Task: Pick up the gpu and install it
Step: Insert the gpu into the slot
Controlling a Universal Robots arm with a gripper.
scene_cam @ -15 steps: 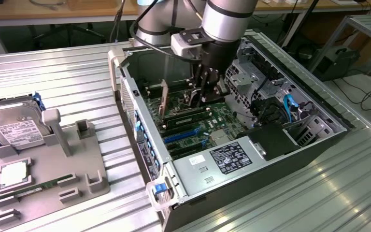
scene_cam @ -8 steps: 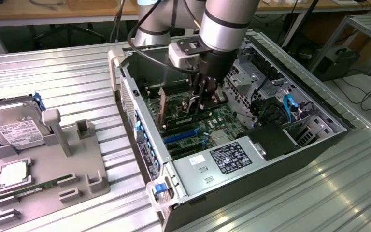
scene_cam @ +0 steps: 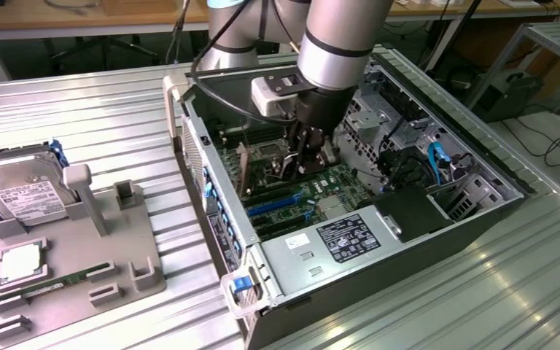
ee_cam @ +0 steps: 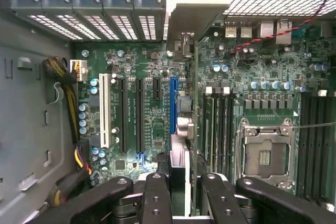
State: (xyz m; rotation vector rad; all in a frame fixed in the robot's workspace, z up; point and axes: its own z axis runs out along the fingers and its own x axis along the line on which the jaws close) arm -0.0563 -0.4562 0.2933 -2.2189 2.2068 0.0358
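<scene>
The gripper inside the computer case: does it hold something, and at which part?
The gripper holds the gpu, gripped on its top edge. The card hangs edge-on above the motherboard, beside the blue expansion slot.

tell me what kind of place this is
Probably a robotics lab or test bench for computer assembly: an open computer case lies on a ribbed metal table, a hard drive waits on a grey parts holder, office desks behind.
</scene>
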